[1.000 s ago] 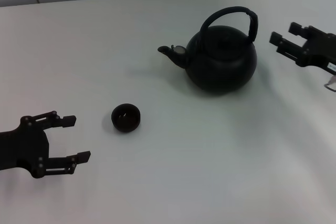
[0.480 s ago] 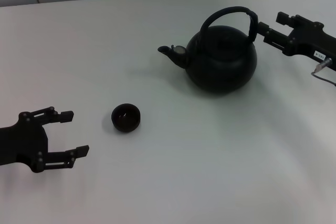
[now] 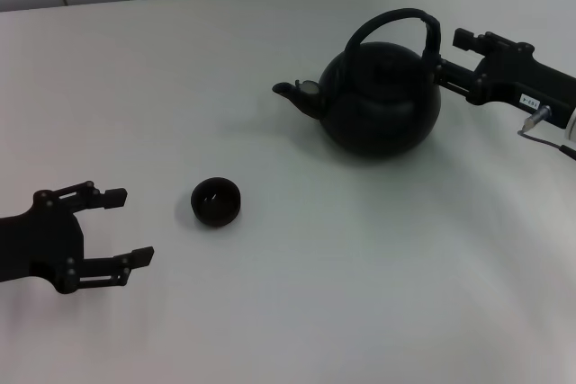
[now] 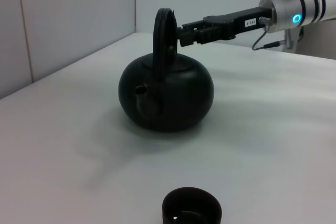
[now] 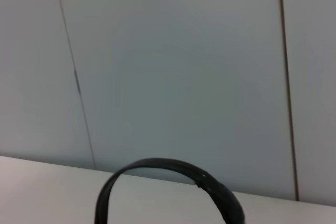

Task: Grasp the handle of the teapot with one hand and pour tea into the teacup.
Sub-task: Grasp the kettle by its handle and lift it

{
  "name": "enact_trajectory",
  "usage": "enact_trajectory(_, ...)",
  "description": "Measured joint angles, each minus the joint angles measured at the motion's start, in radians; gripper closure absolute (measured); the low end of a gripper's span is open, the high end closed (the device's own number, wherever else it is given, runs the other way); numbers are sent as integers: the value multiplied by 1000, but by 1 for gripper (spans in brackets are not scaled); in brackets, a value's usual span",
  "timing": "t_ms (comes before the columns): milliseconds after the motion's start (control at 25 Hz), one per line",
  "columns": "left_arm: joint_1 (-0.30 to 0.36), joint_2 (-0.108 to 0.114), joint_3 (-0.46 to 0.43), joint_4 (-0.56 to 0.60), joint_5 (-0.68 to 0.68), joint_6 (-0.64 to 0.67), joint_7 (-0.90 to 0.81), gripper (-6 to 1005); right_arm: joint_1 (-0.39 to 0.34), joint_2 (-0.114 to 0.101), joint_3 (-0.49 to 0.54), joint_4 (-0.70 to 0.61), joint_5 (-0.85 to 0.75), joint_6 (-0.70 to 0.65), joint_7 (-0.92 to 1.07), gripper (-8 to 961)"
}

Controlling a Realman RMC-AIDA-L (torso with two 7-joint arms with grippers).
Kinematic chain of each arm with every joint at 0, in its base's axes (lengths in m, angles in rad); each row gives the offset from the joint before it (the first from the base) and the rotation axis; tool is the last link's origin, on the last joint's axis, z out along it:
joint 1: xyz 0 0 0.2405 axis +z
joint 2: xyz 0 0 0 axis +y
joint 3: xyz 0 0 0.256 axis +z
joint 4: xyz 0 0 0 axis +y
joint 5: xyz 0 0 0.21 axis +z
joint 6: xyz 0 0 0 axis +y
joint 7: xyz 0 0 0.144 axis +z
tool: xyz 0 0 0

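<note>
Left gripper [image 3: 126,227]: low at the left of the white table [image 3: 297,312], fingers spread apart, holding nothing, pointed toward the cup.
Teacup [image 3: 216,201]: upright on the table just right of the left gripper, apart from it, well short of the teapot.
Teapot [image 3: 380,102]: upright farther back and to the right, spout toward the left.
Handle [image 3: 396,22]: arched over the pot, standing upright.
Right gripper [image 3: 443,56]: at the handle's right side, open fingers just reaching it, not yet around it.
</note>
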Motion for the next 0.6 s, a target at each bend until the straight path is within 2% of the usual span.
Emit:
enact_trajectory(160,0,-1,0,0,-3,-2,0,138,14,-1,0,6,1,44,-3,329)
enact_trajectory(600,0,-2,0,0,-6,-2,-11,138,48,-1,-1,21,2,56,-29,377)
